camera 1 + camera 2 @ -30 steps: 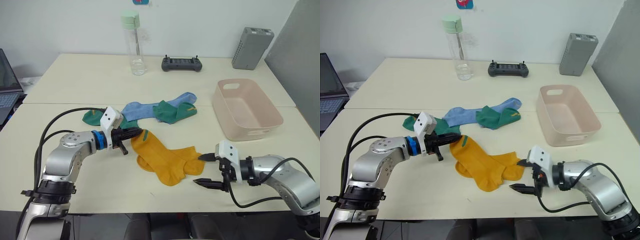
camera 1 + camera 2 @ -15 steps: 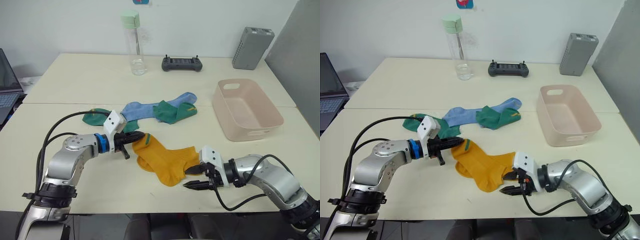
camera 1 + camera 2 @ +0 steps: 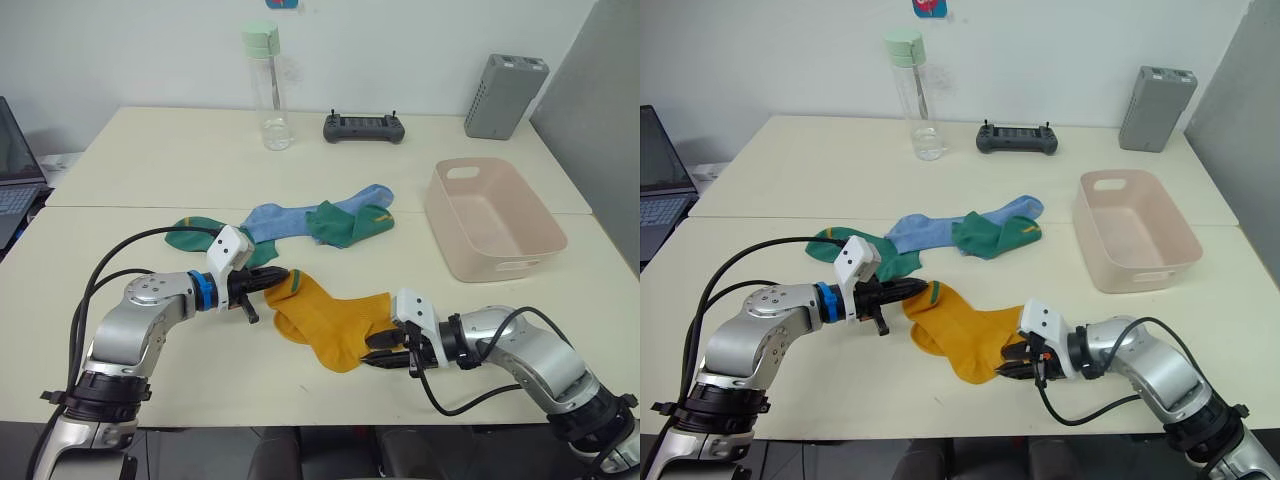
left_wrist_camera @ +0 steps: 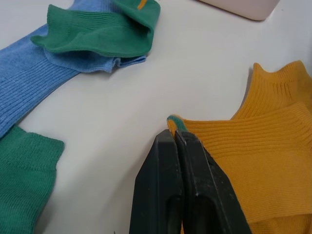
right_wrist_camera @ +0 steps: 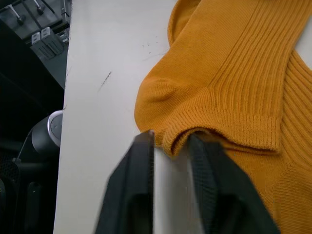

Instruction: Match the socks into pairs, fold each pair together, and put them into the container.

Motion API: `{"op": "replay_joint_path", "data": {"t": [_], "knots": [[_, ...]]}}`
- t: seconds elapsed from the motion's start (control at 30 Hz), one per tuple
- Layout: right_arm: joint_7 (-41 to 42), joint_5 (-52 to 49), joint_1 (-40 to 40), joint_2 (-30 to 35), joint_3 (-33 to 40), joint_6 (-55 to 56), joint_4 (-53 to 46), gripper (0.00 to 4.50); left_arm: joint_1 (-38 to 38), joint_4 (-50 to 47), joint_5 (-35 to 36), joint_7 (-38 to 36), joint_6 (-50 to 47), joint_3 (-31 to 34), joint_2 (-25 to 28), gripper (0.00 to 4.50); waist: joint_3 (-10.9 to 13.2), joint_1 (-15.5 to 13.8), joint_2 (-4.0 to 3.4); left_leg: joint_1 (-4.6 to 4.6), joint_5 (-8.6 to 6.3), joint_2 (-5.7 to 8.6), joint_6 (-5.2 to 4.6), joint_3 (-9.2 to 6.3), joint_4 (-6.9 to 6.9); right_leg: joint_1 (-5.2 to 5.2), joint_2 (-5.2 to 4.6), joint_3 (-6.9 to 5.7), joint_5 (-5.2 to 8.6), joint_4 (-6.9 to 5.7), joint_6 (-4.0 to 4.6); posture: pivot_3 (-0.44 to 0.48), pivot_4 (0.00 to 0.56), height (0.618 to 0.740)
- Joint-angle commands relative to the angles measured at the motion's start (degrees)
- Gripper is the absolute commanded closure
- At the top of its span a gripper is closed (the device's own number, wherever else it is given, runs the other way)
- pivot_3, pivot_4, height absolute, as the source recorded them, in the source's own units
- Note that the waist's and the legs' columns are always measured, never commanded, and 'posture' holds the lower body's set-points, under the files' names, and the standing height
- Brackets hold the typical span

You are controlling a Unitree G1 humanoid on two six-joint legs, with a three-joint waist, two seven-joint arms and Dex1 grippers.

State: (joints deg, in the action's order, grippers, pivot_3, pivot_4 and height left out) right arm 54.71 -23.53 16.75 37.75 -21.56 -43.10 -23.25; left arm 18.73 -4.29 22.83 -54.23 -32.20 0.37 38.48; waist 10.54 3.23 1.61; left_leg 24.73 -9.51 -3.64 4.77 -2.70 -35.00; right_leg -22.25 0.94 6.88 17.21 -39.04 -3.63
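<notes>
The right gripper (image 3: 385,352) has slid in, fingers narrowing around the mustard-yellow knit socks (image 3: 325,317) mid-worktop, the left gripper (image 3: 272,279) pinching their far corner; catching one layer would split the pair.

Socks (image 3: 335,322) are lying mid-table (image 3: 150,160), with the bin (image 3: 492,220) sitting to their right and a bottle (image 3: 266,88), controller (image 3: 363,127) and box (image 3: 504,96) standing behind.

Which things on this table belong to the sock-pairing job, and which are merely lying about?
Job: yellow socks, green socks, blue sock, pink container, left gripper, right gripper.
Lying about: bottle, black controller, grey box, laptop.
</notes>
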Motion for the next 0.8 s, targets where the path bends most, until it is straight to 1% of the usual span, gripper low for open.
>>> {"op": "replay_joint_path", "data": {"t": [0.03,0.23,0.4,0.47,0.53,0.63,0.8], "knots": [[0.1,-0.4,0.5,0.1,1.5,0.4,-0.9,4.47,0.4,-1.8,0.9,0.0,0.2,1.0,0.1,4.50,0.0,0.0,0.00,0.00,0.00,0.00,0.00,0.00,0.00,0.00,0.00,0.00,0.00,0.00,0.00,0.000,0.150,0.740],[0.8,-2.8,0.3,1.5,4.8,-1.1,-2.0,4.47,-0.5,-3.3,2.3,0.0,-1.2,2.0,0.5,4.50,0.0,0.0,0.00,0.00,0.00,0.00,0.00,0.00,0.00,0.00,0.00,0.01,0.00,0.00,0.00,0.000,0.150,0.740],[3.6,-5.9,1.1,6.8,10.7,-2.9,-1.7,4.47,-4.2,-9.7,6.4,2.2,-5.7,6.3,1.4,4.50,0.0,0.0,0.00,0.01,0.00,0.00,0.00,0.01,0.00,0.00,-0.01,0.02,0.00,0.01,0.00,0.000,0.150,0.740],[4.7,-6.6,1.5,8.5,11.9,-3.1,-1.1,4.47,-5.6,-12.1,8.4,3.1,-8.0,7.7,1.5,4.50,0.0,0.0,0.00,0.01,0.00,-0.01,0.00,0.00,0.02,0.00,0.00,0.01,0.01,0.01,0.01,0.000,0.150,0.740],[5.6,-6.2,1.8,9.9,12.6,-2.5,0.0,4.47,-7.6,-15.0,10.8,4.7,-10.6,9.1,0.6,4.50,0.0,0.0,0.00,0.00,0.00,-0.01,0.00,0.00,0.02,0.00,0.00,0.00,0.01,0.01,0.01,0.000,0.150,0.740],[7.4,-5.0,2.3,11.6,12.8,-1.1,2.6,4.47,-12.0,-20.3,14.8,9.8,-14.4,11.2,-2.9,4.50,0.0,0.0,0.00,0.00,0.00,0.00,0.00,0.04,0.00,0.01,-0.02,0.05,0.00,0.03,-0.01,0.000,0.150,0.740],[8.3,-4.0,4.0,11.3,11.6,-0.1,5.6,4.47,-17.6,-25.0,14.8,15.5,-14.1,10.3,-7.0,4.50,0.0,0.0,0.01,0.00,0.00,-0.01,0.00,0.02,0.00,-0.01,-0.01,0.04,0.00,0.01,-0.01,0.000,0.150,0.740]]}}
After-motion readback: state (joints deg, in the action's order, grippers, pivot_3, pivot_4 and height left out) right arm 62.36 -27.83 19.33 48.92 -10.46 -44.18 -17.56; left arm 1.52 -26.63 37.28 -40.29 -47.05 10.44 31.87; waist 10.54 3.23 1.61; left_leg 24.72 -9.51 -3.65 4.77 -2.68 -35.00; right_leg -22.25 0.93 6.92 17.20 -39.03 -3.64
